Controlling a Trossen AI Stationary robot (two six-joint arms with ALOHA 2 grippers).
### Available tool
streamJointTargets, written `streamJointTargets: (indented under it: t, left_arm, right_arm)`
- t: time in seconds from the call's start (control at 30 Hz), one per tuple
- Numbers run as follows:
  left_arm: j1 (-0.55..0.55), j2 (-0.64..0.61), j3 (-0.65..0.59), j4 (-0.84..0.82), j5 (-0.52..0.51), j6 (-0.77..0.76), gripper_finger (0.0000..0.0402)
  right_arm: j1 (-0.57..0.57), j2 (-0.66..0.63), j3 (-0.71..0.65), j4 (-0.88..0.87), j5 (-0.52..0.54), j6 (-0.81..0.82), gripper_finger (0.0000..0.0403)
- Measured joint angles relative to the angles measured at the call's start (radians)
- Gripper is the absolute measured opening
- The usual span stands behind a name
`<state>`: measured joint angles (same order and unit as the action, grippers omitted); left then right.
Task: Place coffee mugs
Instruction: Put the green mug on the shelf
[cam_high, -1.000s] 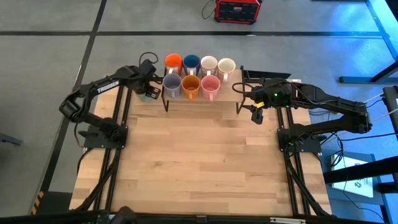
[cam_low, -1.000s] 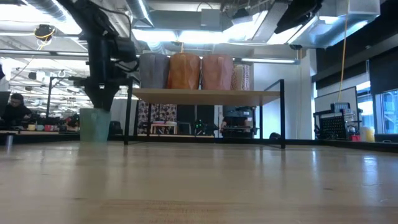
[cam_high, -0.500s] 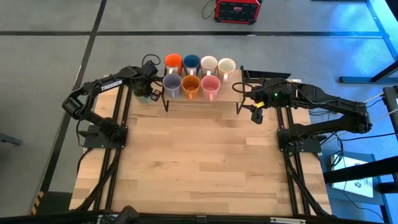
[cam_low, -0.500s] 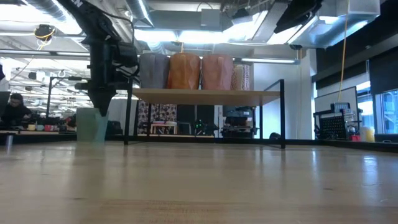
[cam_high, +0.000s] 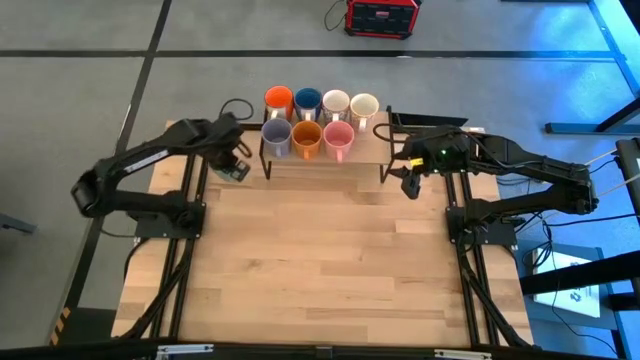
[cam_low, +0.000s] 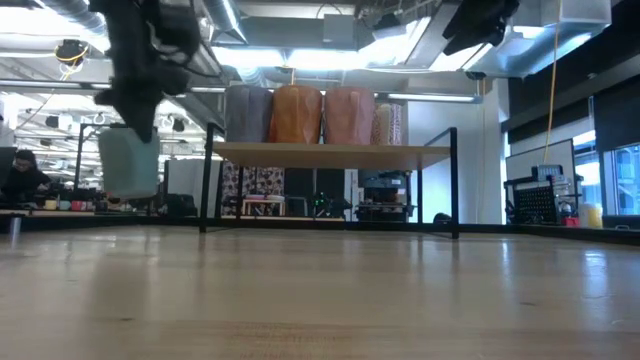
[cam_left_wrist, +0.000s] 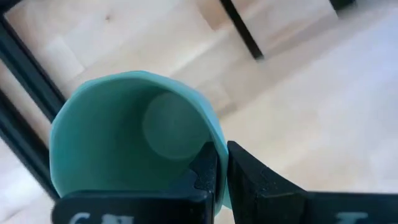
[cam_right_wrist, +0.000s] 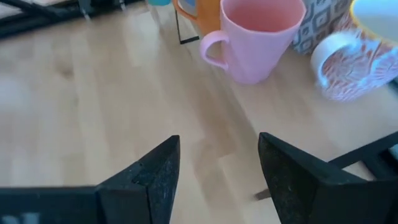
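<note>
A sage green mug (cam_low: 128, 160) hangs clear of the table (cam_high: 320, 260) at the far left, and my left gripper (cam_left_wrist: 221, 165) is shut on it from above. Seven more coffee mugs stand on a low rack (cam_high: 325, 152) at the far edge: orange-red (cam_high: 278, 99), dark blue (cam_high: 306, 101), white (cam_high: 335, 102), cream (cam_high: 364, 105), lavender (cam_high: 276, 133), amber (cam_high: 306, 135) and pink (cam_high: 338, 135). My right gripper (cam_right_wrist: 217, 155) hovers open at the rack's right end, short of the pink mug (cam_right_wrist: 258, 37), with nothing between its fingers. My left gripper pinches the green mug's wall at the rim (cam_left_wrist: 214, 134), one finger inside the cup and one outside. The fingers come from above, pointing steeply down. The mug hangs upright below them, its bottom (cam_low: 128, 192) clear of the table.
The rack stands on black legs (cam_low: 205, 185) with free room under it. A patterned white mug (cam_right_wrist: 354, 62) sits beside the pink one. The wooden tabletop lies bare in front of the rack. Black frame rails (cam_high: 185, 250) run along both table sides.
My left gripper has risen and come toward the table's near edge, away from the rack. The green mug, which stood on the table a second ago, now hangs lifted clear below it, still upright.
</note>
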<state>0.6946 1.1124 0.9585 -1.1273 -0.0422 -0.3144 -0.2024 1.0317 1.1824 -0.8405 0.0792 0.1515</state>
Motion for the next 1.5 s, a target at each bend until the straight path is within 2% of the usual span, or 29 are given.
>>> streamJointTargets:
  t: [0.13, 0.3, 0.43, 0.67, 0.83, 0.93, 1.17, 1.43, 1.5]
  left_arm:
    - [-0.077, -0.099, 0.0, -0.017, 0.077, 0.002, 0.0013]
    - [-0.235, -0.183, 0.0, -0.025, 0.113, -0.032, 0.0013]
    - [-0.415, -0.189, 0.0, -0.008, 0.117, -0.108, 0.0013]
    - [-0.72, -0.098, 0.0, 0.168, 0.079, -0.314, 0.0013]
    - [-0.852, 0.045, 0.006, 0.339, 0.037, -0.45, 0.0012]
    - [-0.903, 0.173, 0.067, 0.379, 0.005, -0.494, 0.0012]
    - [-0.931, 0.486, 0.312, 0.374, -0.056, -0.495, 0.0012]
    - [-0.931, 0.801, 0.63, 0.326, -0.147, -0.544, 0.0012]
    - [-0.93, 0.867, 0.706, 0.324, -0.143, -0.544, 0.0012]
  right_arm:
    - [0.012, 0.005, 0.001, 0.001, -0.049, 0.111, 0.0202]
    - [0.134, 0.05, 0.002, 0.007, -0.035, 0.23, 0.0202]
    - [0.275, 0.11, 0.001, 0.006, 0.038, 0.324, 0.0202]
    - [0.535, 0.151, -0.066, 0.047, 0.228, 0.45, 0.0202]
    - [0.684, 0.112, -0.213, 0.07, 0.28, 0.595, 0.0202]
    - [0.766, 0.1, -0.295, 0.09, 0.274, 0.672, 0.0202]
    - [0.879, 0.1, -0.393, 0.102, 0.288, 0.764, 0.0202]
    - [0.897, 0.099, -0.425, 0.107, 0.296, 0.782, 0.0202]
    - [0.897, 0.099, -0.425, 0.108, 0.306, 0.782, 0.0202]
